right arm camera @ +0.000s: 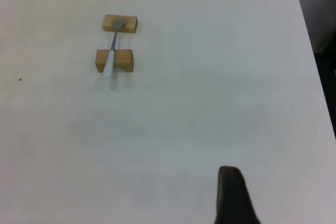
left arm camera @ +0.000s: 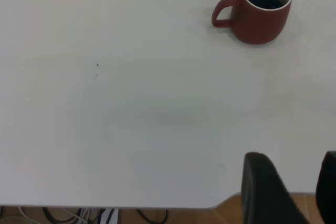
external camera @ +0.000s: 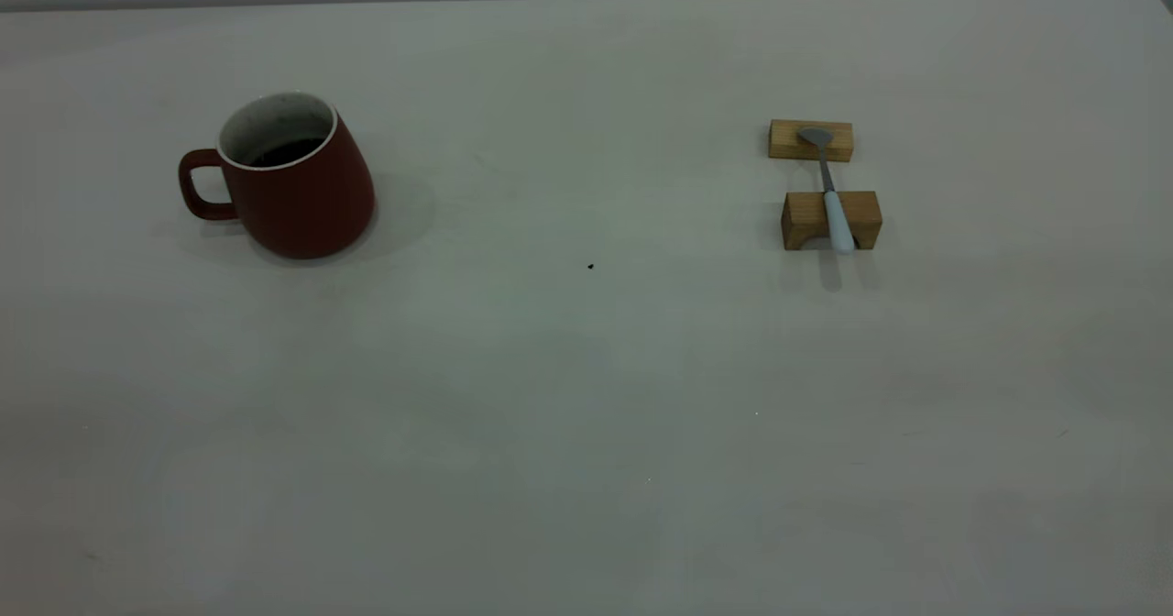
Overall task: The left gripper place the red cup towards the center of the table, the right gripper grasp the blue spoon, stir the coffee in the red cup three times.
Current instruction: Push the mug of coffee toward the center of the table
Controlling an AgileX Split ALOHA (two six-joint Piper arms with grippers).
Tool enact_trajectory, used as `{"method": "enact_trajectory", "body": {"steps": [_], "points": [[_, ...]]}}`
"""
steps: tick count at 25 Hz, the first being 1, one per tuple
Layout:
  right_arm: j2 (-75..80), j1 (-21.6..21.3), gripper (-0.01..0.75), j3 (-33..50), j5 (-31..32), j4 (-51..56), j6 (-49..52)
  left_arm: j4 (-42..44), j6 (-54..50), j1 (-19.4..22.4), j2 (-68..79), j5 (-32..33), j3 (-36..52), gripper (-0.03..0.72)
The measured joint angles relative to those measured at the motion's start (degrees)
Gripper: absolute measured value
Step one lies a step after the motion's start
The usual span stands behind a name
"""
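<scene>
red cup well apart from left gripper jaws, ungrasped

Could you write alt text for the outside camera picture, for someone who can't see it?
A dark red cup of coffee stands at the left of a pale table; at the right, a blue-handled spoon lies across two small wooden blocks. No robot arms appear.

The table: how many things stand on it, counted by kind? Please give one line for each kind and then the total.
Red cup, with coffee inside: 1
Blue spoon, lying across the blocks: 1
Tan wooden blocks: 2
Total on the table: 4
</scene>
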Motion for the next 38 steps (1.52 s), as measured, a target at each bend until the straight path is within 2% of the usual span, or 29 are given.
{"method": "enact_trajectory", "body": {"steps": [38], "points": [[0.0,0.0,0.511,0.0,0.0,0.0,-0.06,-0.15,-0.19,0.0,1.78,-0.12,-0.08,0.322]]}}
